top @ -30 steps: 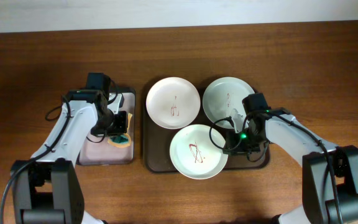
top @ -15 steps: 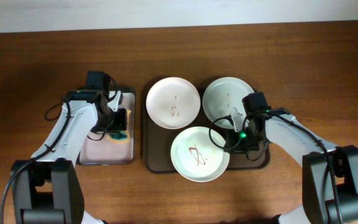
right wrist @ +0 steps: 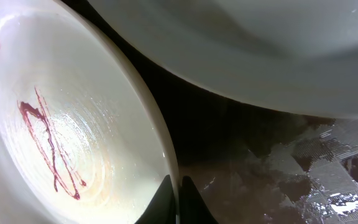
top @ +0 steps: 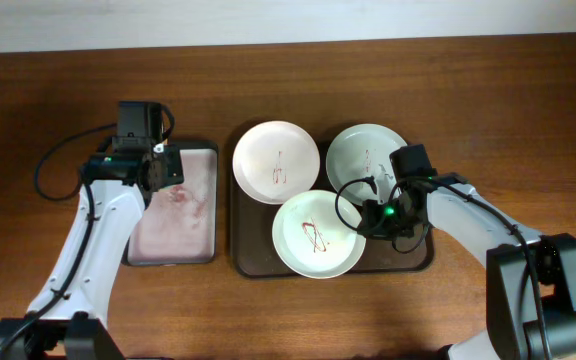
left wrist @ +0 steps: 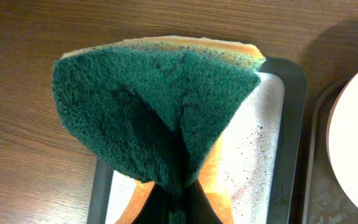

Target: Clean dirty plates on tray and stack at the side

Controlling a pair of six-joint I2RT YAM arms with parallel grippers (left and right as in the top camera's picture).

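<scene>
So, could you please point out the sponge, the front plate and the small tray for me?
sponge (left wrist: pixel 148 118): left wrist view, on its green scouring face.
front plate (top: pixel 313 240): overhead view, on its streaked centre.
small tray (top: pixel 173 230): overhead view, on its bare pinkish floor.

- I see a sponge (left wrist: pixel 154 112), green side up, bent, orange foam at its edge.
- Small tray (top: pixel 204 215) at nine o'clock on my overhead, reddish specks inside.
- Wood table (top: pixel 528 100) underneath.

No legible text or markings anywhere
</scene>
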